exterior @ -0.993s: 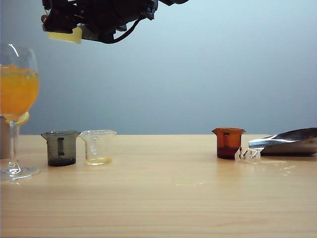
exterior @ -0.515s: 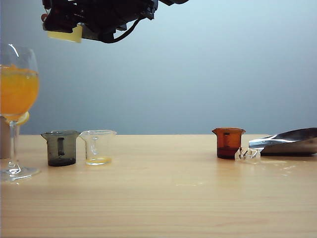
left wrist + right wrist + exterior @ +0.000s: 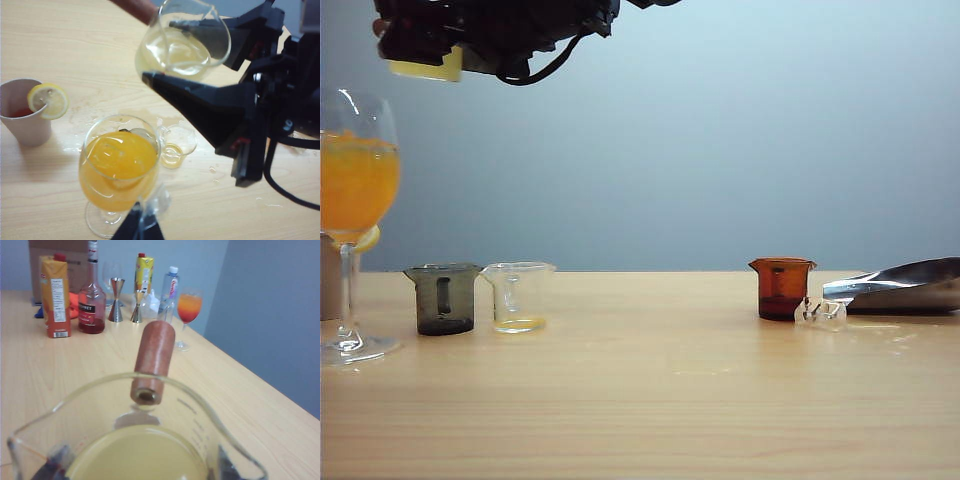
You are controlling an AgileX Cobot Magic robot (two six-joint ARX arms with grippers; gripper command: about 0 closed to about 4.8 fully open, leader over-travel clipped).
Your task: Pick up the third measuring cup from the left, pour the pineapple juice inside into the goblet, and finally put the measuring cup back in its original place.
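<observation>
My right claw [image 3: 187,50] has the third measuring cup [image 3: 182,42] clamped, pineapple juice [image 3: 137,455] inside, up above the goblet [image 3: 120,167]. Left claw [image 3: 140,227] is well above the surface [image 3: 650,400], can't tell its grip.

In the exterior view the goblet [image 3: 355,215] stands on the table [image 3: 650,400] at the far left. Right of it sit two cups side by side, the grey cup [image 3: 443,298] and a clear cup [image 3: 517,296] touching or nearly so. Well apart to the right stands another cup [image 3: 782,288], with a small clear object [image 3: 820,314] just before it and a metal scoop [image 3: 900,286] at the right edge. High above the goblet, the right gripper [image 3: 425,50] holds the third measuring cup [image 3: 182,42] with pineapple juice [image 3: 175,52] in it. Beside the goblet stands a paper cup [image 3: 22,112], a lemon slice [image 3: 48,100] on its rim.
</observation>
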